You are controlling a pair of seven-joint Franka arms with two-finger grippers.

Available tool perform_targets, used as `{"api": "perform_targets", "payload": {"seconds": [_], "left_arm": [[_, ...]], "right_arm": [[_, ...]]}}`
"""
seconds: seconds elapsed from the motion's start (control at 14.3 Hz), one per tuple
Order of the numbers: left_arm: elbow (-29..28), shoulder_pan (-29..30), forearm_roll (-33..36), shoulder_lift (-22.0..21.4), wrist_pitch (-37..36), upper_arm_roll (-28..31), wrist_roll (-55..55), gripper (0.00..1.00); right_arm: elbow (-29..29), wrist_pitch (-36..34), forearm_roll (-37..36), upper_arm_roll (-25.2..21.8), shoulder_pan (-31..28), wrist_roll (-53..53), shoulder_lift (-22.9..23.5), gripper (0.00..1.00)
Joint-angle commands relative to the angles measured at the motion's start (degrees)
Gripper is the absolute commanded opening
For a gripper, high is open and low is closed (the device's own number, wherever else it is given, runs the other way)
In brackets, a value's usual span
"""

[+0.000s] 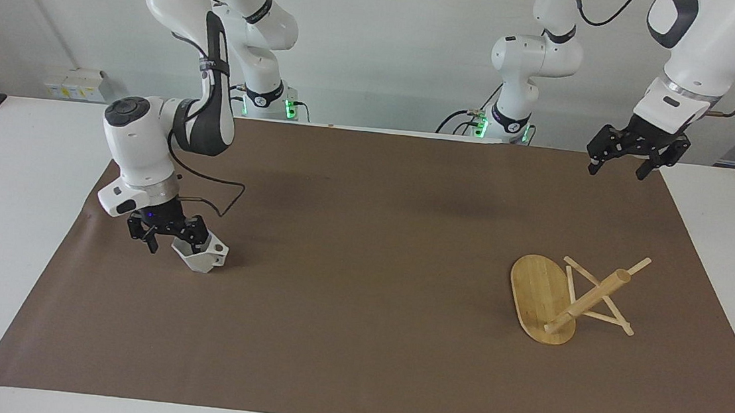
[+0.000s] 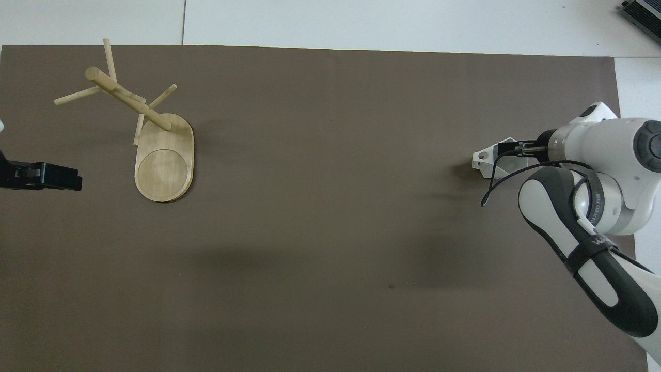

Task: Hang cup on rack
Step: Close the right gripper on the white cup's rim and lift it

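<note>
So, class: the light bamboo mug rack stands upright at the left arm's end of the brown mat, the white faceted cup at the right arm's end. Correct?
Yes: the light bamboo mug rack stands upright, its base flat on the mat, as the facing view shows. The white faceted cup is placed as stated.
</note>
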Motion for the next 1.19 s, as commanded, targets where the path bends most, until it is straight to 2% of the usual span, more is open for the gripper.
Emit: {"api": "perform_targets", "payload": {"seconds": [0.0,0.28,0.42,0.56,0.77,0.84,1.12], "left_arm": [[-2.3,-0.7,-0.5,-1.7,1.4,0.5,-0.8,1.0],[-2.3,-0.7,-0.5,-1.7,1.4,0.5,-0.8,1.0],[-2.4,-0.7,-0.5,-1.7,1.4,0.5,-0.8,1.0],[-2.3,-0.7,-0.5,-1.7,1.4,0.5,-0.8,1.0],[-2.3,-0.7,-0.5,-1.7,1.4,0.5,-0.8,1.0],[-2.4,-0.7,-0.5,-1.7,1.4,0.5,-0.8,1.0],[-2.4,-0.7,-0.5,-1.7,1.4,0.5,-0.8,1.0]], "right_arm": [[-0.5,1.0,-1.3,0.2,-0.6,-1.0,-0.1,1.0],[-0.4,0.8,-1.3,0.2,-0.6,-1.0,-0.1,0.8],[-0.4,0.6,-1.3,0.2,-0.6,-1.1,-0.2,0.65],[-0.4,0.2,-1.3,0.2,-0.6,-1.1,-0.2,0.44],[-0.3,-0.5,-1.3,0.3,-0.6,-1.0,-0.2,0.08],[-0.3,-0.5,-1.3,0.3,-0.6,-0.9,-0.2,0.0],[-0.3,-0.5,-1.3,0.3,-0.6,-0.6,-0.2,0.0]]}}
